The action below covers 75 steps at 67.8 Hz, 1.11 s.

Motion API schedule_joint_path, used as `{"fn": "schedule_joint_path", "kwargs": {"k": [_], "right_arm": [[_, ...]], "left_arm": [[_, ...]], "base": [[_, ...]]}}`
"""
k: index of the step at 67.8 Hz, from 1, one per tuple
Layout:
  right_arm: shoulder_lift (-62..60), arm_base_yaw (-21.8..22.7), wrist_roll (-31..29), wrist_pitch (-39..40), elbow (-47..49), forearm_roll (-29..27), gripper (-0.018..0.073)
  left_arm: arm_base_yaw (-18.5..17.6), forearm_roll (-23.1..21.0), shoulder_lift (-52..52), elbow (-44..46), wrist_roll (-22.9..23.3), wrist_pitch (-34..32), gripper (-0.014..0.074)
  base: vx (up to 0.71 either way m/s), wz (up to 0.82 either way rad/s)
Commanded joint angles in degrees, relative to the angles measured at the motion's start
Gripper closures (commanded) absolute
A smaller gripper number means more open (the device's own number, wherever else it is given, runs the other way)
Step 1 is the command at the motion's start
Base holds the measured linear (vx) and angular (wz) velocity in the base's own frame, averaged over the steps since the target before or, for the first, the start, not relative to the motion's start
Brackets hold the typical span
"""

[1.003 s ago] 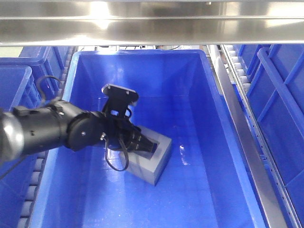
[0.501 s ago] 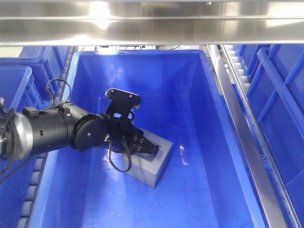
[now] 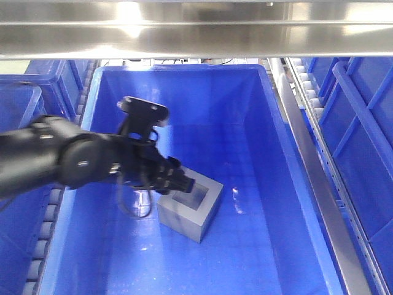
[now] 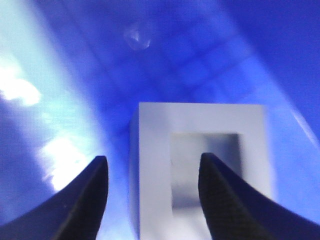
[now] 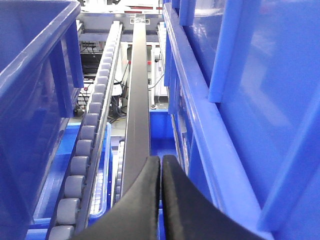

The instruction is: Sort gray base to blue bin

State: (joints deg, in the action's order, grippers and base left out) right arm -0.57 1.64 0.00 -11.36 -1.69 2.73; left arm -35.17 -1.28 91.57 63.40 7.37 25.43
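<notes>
The gray base (image 3: 195, 215) lies on the floor of the blue bin (image 3: 258, 123), its square recess facing up. My left gripper (image 3: 184, 182) hovers just above the base's far-left edge, open and holding nothing. In the left wrist view the gray base (image 4: 200, 135) sits close below the left gripper (image 4: 153, 157), and its left wall shows in the gap between the spread fingers. The right gripper (image 5: 161, 159) is shut on nothing, pointing along a dark rail between bins; it does not show in the front view.
More blue bins stand to the left (image 3: 24, 104) and right (image 3: 362, 123) of the big one. A steel rail with rollers (image 3: 307, 153) runs along its right side, and a steel beam (image 3: 196, 31) crosses the top. Roller tracks (image 5: 82, 150) flank the right gripper.
The left gripper has drawn its fingers out of the base's recess and pulled back up and to the left. The base now rests free on the bin floor.
</notes>
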Motion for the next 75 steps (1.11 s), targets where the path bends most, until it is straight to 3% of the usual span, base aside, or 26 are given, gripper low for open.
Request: {"fn": "schedule_joint_path", "kwargs": {"k": [1, 18, 39, 49, 55, 75], "right_arm": [[-0.91, -0.01, -0.69, 4.06, -0.42, 0.27, 0.0564], [-0.91, -0.01, -0.69, 4.06, -0.42, 0.27, 0.0564], [-0.91, -0.01, -0.69, 4.17, -0.42, 0.27, 0.0564], [-0.91, -0.01, -0.69, 4.17, -0.42, 0.27, 0.0564], [-0.91, -0.01, -0.69, 4.17, -0.42, 0.27, 0.0564], [-0.91, -0.01, -0.69, 4.17, -0.42, 0.27, 0.0564]], "left_arm": [[-0.36, 0.04, -6.37, -1.13, -0.61, -2.59, 0.0199], [-0.37, -0.01, -20.38, -12.81, -2.14, -6.21, 0.0199], [-0.37, -0.01, -44.12, -27.54, -2.26, -6.87, 0.0199], [-0.37, -0.01, -56.91, -33.85, -4.84, -6.82, 0.0199], [-0.37, -0.01, -63.71, -36.50, -6.67, -6.67, 0.0199], [-0.37, -0.42, -78.96, -39.25, -6.62, -0.95, 0.0201]], "base": [[0.00, 0.00], [0.00, 0.00], [0.00, 0.00], [0.00, 0.00], [0.00, 0.00], [0.00, 0.00]]}}
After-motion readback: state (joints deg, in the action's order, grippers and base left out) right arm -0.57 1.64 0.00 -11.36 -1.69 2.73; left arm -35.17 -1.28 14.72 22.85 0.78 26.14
